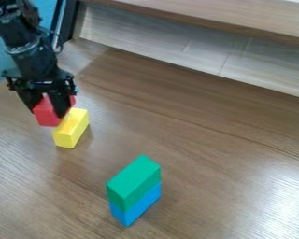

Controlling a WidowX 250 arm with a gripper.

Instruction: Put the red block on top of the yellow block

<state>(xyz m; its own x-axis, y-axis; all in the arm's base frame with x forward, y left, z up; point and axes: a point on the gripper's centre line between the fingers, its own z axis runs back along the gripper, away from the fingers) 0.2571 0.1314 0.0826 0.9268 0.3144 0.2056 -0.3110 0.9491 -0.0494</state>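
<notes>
1. Your end effector (47, 112) is at the left, its fingers parted by about the red block's (47, 116) width and gripping it, just beside or slightly over the yellow block (71, 128); you cannot tell whether the blocks touch.
2. If you lower here, the red block could land off-centre and tip off the left edge, because it seems too far left.
3. Coming in low, the block or a fingertip could shove the yellow block, since nothing braces it.
4. Its top looks narrow, so a twisted or tilted release would leave you a poor seat; letting go too high could bounce the red block off.
5. The blocks look smooth and flat-faced, with crisp edges; the yellow one is an oblong box.
6. Nearer you, a green block (133, 179) sits on a blue one (136, 205), both oblong.
7. The worktop (220, 182) is brown with streaky wood grain, glossy at near right.
</notes>
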